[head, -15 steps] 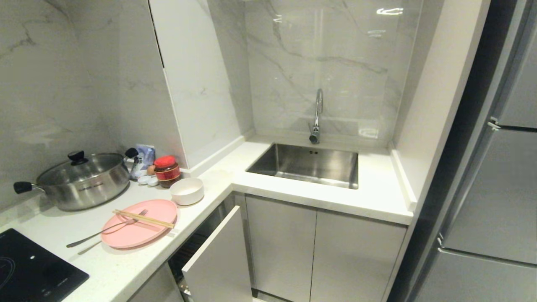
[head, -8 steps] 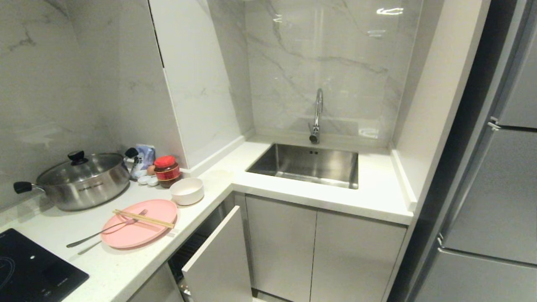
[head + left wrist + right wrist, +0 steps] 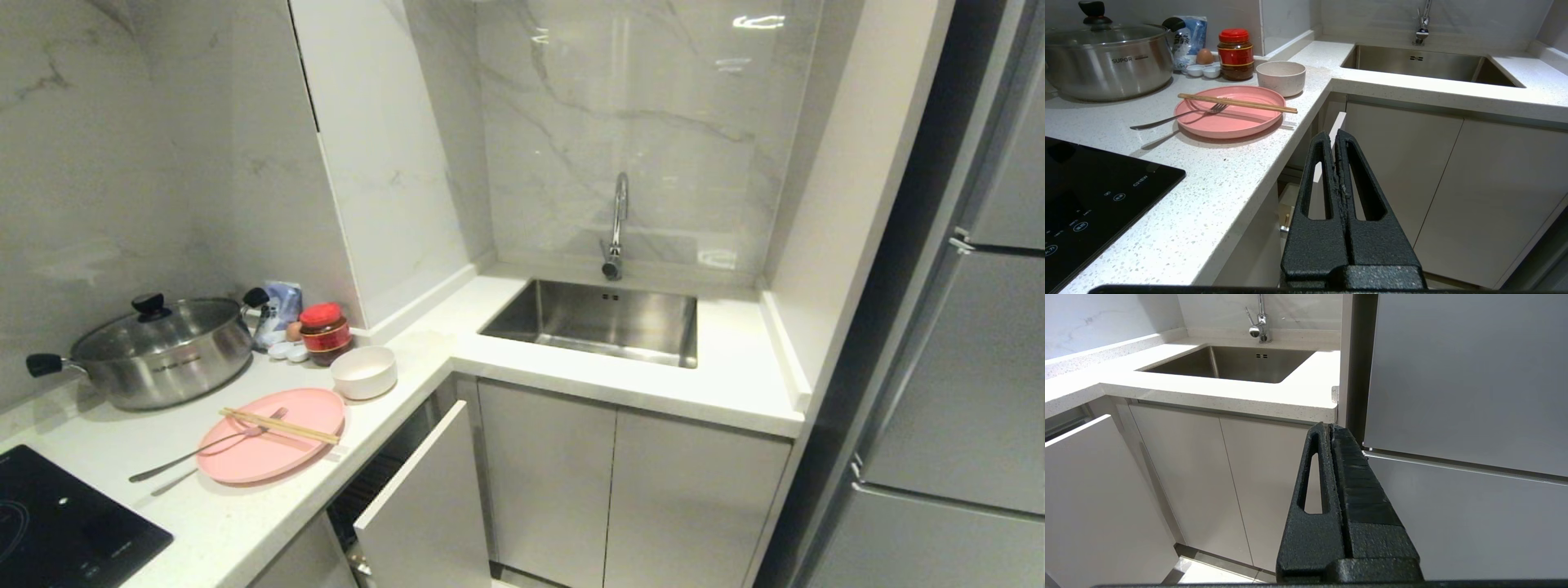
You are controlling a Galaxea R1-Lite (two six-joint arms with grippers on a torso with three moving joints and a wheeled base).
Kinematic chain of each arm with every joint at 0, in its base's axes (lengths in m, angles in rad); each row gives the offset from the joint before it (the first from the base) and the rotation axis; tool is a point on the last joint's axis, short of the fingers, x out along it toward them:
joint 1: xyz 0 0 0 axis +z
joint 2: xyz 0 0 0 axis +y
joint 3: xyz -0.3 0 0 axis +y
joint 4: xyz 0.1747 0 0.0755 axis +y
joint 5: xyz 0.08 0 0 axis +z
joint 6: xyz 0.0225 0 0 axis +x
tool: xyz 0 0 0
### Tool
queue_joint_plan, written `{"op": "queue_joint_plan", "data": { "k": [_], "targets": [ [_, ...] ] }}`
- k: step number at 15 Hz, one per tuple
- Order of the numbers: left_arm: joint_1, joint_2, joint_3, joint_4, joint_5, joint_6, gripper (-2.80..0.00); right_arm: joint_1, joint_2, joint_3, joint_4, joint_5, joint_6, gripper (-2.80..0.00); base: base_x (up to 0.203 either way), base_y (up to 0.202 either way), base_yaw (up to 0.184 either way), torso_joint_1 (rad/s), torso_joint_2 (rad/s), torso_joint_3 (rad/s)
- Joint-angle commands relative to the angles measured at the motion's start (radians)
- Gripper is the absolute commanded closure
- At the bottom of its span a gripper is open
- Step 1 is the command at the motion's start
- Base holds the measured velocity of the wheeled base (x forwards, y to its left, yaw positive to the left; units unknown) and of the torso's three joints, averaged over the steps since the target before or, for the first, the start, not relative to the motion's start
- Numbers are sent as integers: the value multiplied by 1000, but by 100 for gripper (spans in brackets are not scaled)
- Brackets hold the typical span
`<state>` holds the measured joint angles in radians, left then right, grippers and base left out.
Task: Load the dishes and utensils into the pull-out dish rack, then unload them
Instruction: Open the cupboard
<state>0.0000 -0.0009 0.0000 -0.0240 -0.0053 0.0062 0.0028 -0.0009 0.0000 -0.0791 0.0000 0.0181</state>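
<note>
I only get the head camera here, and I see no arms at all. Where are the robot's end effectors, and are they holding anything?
Observer: The left end effector is in front of the counter, shut and holding nothing.
Operator: And the other one?
Observer: The right end effector is also shut and empty, in front of the grey cabinet doors under the sink.
Operator: What is beside the red-lidded jar? It is tiny for me.
Observer: A brown egg and two small white dishes, in front of a blue packet.
Operator: Any writing on the pot?
Observer: Yes, the steel pot reads SUPOR.
</note>
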Motion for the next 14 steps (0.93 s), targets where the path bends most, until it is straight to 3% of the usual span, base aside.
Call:
{"op": "queue_joint_plan", "data": {
  "k": [1,6,14],
  "targets": [
    [0,1,12,-1,0,0,0,0,1,26,-1,0,0,0,0,0,0,0,0,0],
    [0,1,12,-1,-1,0,0,0,1,26,-1,0,0,0,0,0,0,-145,315,157],
    [0,1,13,-1,-1,0,0,0,1,26,-1,0,0,0,0,0,0,-253,537,291]
  ]
}}
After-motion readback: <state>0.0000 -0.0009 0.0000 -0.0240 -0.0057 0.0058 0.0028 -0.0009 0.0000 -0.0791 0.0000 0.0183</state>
